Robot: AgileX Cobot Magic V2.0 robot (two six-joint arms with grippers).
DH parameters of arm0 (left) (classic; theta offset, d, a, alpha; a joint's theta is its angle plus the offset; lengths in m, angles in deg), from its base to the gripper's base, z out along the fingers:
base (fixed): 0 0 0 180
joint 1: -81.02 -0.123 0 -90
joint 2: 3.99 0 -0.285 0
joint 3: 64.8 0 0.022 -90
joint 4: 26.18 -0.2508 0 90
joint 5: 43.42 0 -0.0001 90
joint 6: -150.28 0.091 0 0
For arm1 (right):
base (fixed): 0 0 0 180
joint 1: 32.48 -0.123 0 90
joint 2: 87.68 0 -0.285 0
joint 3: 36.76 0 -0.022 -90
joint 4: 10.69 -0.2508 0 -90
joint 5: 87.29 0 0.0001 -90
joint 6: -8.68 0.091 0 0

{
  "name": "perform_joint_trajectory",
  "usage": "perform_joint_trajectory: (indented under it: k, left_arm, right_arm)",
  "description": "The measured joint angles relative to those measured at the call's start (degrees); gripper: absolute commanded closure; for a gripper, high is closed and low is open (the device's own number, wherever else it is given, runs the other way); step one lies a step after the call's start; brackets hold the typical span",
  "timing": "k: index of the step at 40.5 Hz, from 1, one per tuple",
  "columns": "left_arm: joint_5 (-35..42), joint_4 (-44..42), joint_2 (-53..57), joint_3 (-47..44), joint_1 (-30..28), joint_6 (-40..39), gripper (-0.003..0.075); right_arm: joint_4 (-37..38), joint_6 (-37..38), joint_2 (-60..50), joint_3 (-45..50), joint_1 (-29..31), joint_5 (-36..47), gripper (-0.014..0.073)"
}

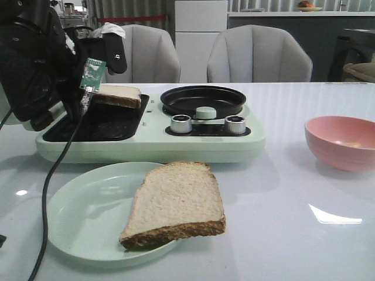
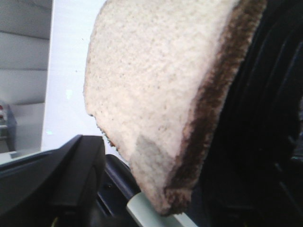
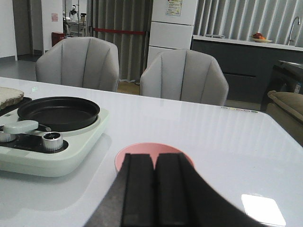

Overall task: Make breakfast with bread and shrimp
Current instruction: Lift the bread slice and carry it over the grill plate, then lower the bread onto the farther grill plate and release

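No readable writing. Left gripper (image 1: 88,102) releases one bread slice (image 1: 117,95), lying flat over the grill plate (image 1: 111,124). Second slice (image 1: 176,202) lies on the plate (image 1: 82,216), crust toward the table's near edge. Right gripper (image 3: 154,189) closed, on the near side of the pink bowl (image 1: 341,140).

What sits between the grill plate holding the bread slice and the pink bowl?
In the front view, the round black pan and two silver knobs, then bare white table before the pink bowl.

The pale green breakfast cooker (image 1: 149,140) blocks the white tabletop's (image 1: 281,234) back left part; the mint round plate (image 1: 82,219) fills the front left corner. Bare surface runs between it and the pink bowl (image 1: 341,142) (right edge).
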Motion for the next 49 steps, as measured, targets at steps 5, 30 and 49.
perform_joint_trajectory:
  k: [5, 30, 49]
  left_arm:
    - [0.0, 3.3, 1.2, -1.1, 0.0, 0.0, 0.0106]
    - [-3.7, 16.3, 11.2, -4.9, 2.5, 0.0, 0.0063]
    - [-13.2, 51.5, 33.1, -5.6, 3.6, 0.0, 0.0063]
  right_arm:
    - [0.0, 0.0, 0.0, 0.0, 0.0, 0.0, 0.0627]
    - [0.0, 0.0, 0.0, 0.0, 0.0, 0.0, 0.0627]
    - [0.0, 0.0, 0.0, 0.0, 0.0, 0.0, 0.0627]
